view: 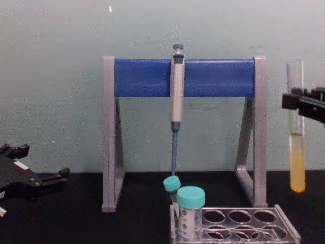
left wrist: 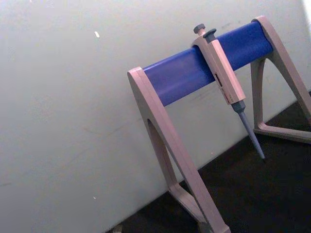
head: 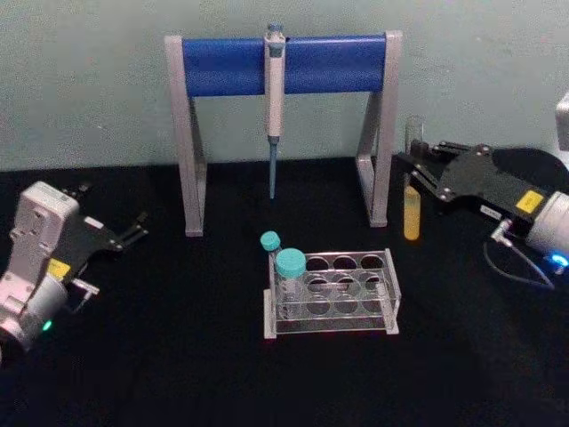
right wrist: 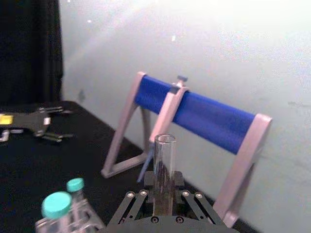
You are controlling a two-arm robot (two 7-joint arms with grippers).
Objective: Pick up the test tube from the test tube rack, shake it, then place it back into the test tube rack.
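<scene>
Now the test tube (head: 412,218) is held upright beyond and right of the test tube rack (head: 336,322), clamped by the right gripper (head: 415,169). It is best shaken gently (the mouth is uncapped). The left gripper (head: 114,213) is parked at the left, fingers spread.

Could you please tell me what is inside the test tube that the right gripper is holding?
The test tube, upright in the right gripper, holds yellow liquid in its lower part. Above that the glass looks clear, but the band under the fingers is covered.
</scene>
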